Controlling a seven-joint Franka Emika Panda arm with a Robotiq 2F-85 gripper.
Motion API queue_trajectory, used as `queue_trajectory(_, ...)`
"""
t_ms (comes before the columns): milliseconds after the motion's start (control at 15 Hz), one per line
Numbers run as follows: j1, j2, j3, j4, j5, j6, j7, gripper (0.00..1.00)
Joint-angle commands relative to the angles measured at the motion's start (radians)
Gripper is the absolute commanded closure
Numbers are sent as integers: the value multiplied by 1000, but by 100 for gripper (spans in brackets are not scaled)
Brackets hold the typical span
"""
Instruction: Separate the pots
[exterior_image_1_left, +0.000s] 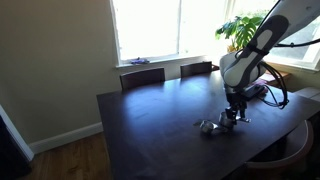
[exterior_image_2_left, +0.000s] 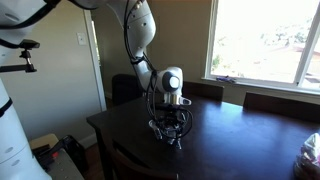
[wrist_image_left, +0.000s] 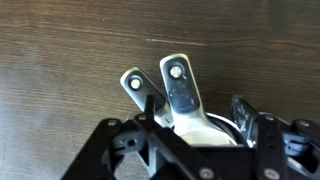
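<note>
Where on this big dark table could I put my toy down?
Free: the wide bare stretch of table between the pots and the chairs by the window. The table's corner nearest the wooden floor is bare too. Crowded: right around the end effector, where both pots sit together, handles side by side.

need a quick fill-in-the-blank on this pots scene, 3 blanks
1. The wrist view shows ___ handles side by side.
2. Each handle ends in a round ___.
3. In an exterior view, the gripper hangs directly ___ the pots on the dark table.
Missing words: two; stud; above
</note>
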Motion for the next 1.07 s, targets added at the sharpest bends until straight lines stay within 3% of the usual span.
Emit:
queue_trajectory(0, -7, 3, 11, 24, 20, -51, 11, 31)
queue_trajectory(1000, -10, -74, 16, -34, 17, -59, -11, 32)
